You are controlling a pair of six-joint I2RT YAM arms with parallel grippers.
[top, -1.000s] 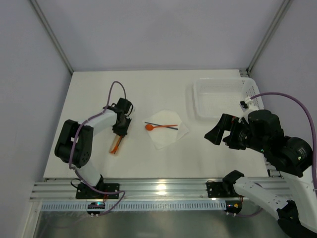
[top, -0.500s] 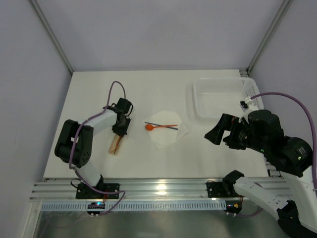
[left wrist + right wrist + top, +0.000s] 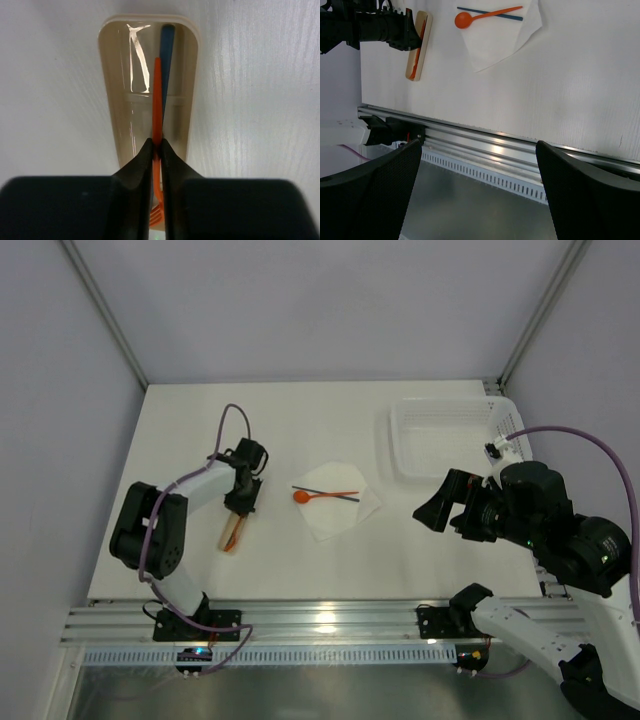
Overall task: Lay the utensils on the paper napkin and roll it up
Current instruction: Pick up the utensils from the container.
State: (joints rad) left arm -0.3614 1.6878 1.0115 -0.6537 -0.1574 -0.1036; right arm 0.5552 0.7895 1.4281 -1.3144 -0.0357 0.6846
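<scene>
The left end effector [image 3: 156, 143] is pressed nearly together, and a thin orange stick [image 3: 157, 95] is pinched between its two black fingers [image 3: 140, 170]. The stick is lying in a long beige case [image 3: 113, 100]. One end of the stick is seen below the fingers and looks split like small prongs. A blue stick [image 3: 167, 60] is also lying in the case, just beside the orange one and touching it. The case is lying flat on the white worktop [image 3: 200, 420], on the left side.

The napkin [image 3: 345, 510] is spread out flat near the middle of the worktop, well apart from the case. An orange spoon [image 3: 322, 495] is laid across its far part, with the round bowl pointing left and sticking out past the paper edge. A dark stick [image 3: 330, 492] is laid beside the spoon and crosses its handle. The napkin is not rolled.

The right end effector [image 3: 479, 145] is spread wide, and nothing is held in it. It is held up on the right side, away from the napkin. A white basket [image 3: 445, 440] is seen at the far right of the worktop.
</scene>
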